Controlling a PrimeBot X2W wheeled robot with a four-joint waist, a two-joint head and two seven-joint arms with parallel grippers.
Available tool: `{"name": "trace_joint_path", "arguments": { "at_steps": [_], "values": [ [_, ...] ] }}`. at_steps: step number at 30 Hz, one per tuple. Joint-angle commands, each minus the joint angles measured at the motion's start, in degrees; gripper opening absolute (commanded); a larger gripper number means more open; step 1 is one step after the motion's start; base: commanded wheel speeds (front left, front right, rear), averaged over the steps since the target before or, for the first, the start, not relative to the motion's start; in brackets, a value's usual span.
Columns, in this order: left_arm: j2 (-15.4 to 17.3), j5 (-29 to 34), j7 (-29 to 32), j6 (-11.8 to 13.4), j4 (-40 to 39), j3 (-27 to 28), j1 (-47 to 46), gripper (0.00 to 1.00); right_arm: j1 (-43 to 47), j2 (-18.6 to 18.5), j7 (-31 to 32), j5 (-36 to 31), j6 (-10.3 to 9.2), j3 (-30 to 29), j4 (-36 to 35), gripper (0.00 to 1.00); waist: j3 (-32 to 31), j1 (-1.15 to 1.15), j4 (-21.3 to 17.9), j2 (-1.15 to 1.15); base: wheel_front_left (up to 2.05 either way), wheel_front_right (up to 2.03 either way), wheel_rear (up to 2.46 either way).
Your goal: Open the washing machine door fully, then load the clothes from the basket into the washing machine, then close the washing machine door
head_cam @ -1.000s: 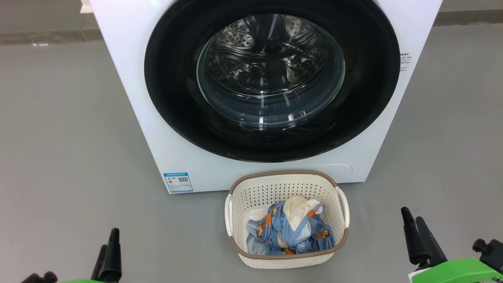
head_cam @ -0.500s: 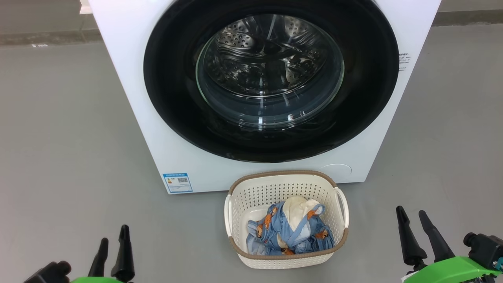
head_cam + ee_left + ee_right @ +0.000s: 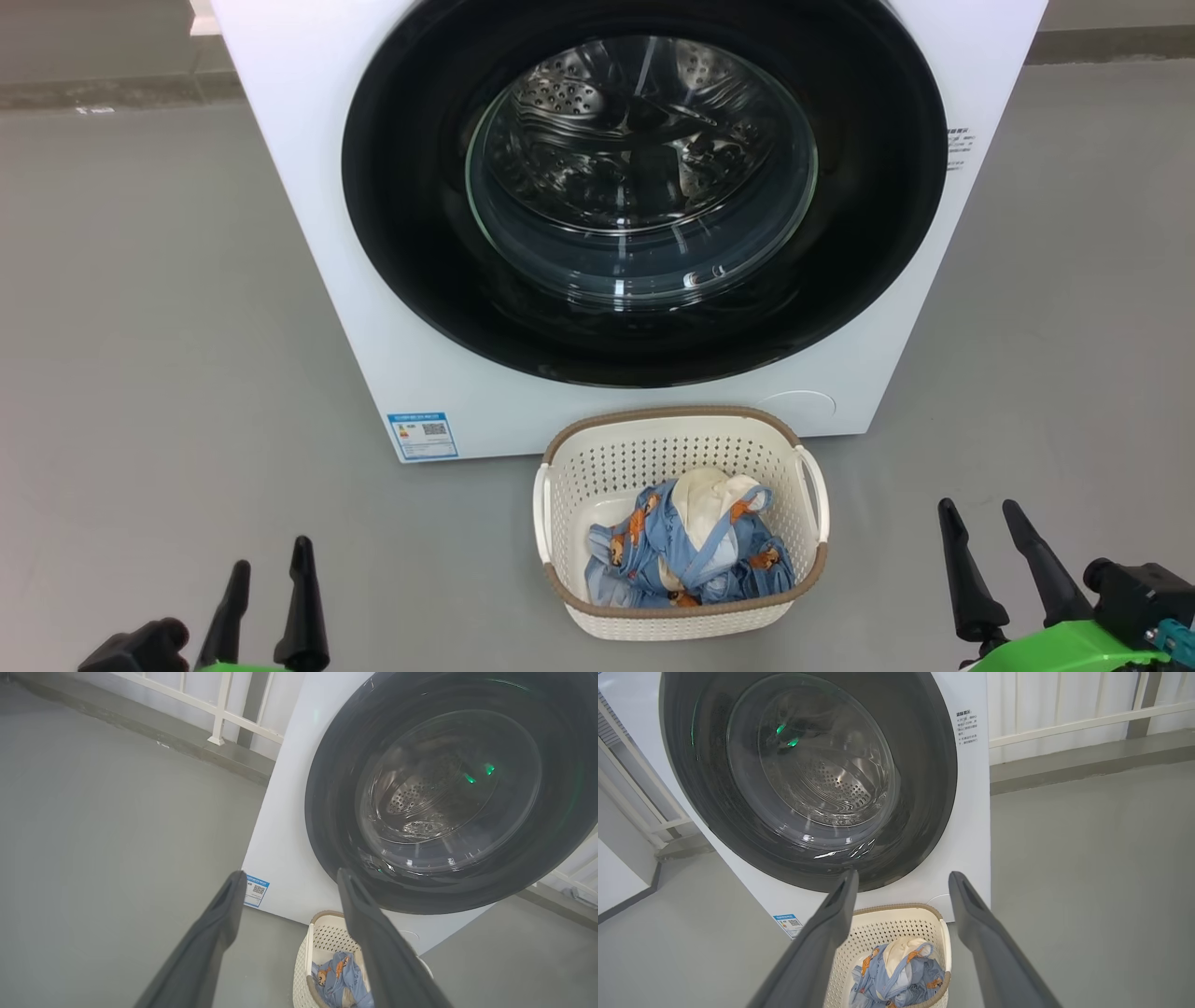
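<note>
At the lower left of the head view, the left end effector (image 3: 271, 553) is standing with its two long dark fingers spread wide and is holding nothing. At the lower right, the right end effector (image 3: 979, 505) is standing the same way, also empty. Beyond and between them, the small cream-white perforated plastic basket (image 3: 672, 412) is sitting on the grey floor (image 3: 140, 327), just in front of the machine. The bundle of light blue bear-print and cream-white clothes (image 3: 686, 551) is lying inside it. Behind the basket, the large round glass door (image 3: 411, 187) with its glossy black rim is lying flush against the big white boxy washing machine (image 3: 308, 280), so it appears closed.

Opening the door is judged to be the step in hand. One finger should be hooking behind the rim's free edge and following the hinge arc, with the forearm passing clear above the basket. No handle recess is discernible, and the hinged side cannot be told.

The head view is giving both end effectors together. The right wrist view is adding the door's right edge beside a small printed notice (image 3: 966, 728) and most of the basket's interior. The left wrist view is adding the door's left edge and, far behind, a white railing (image 3: 219, 709).
</note>
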Motion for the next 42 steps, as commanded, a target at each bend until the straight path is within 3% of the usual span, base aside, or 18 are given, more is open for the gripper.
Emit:
{"name": "trace_joint_path", "arguments": {
  "at_steps": [1,20,36,42],
  "values": [
    [1.04,1.76,-1.07,0.47,-1.95,1.01,-0.84,1.00,-0.39,-0.31,-0.91,-1.93,0.07,0.89,-1.96,1.00,-0.02,0.00,-0.01,0.00,0.00,0.00,0.00],
    [1.30,16.12,-4.44,1.05,-3.31,0.76,0.20,1.00,0.70,-0.64,-4.26,-16.74,0.09,2.01,-3.40,1.00,0.27,-0.01,0.02,0.00,0.00,0.00,0.00],
    [1.51,25.92,-7.14,0.87,-4.20,0.66,0.56,1.00,1.41,-0.43,-6.94,-23.46,0.10,2.66,-4.10,1.00,0.07,-0.01,0.61,0.00,0.00,0.00,0.00],
    [1.52,26.33,-7.31,0.84,-4.06,0.70,0.68,1.00,1.51,-0.35,-7.10,-23.43,0.10,2.75,-3.90,1.00,-0.16,-0.01,0.64,0.00,0.00,0.00,0.00]
  ]
}}
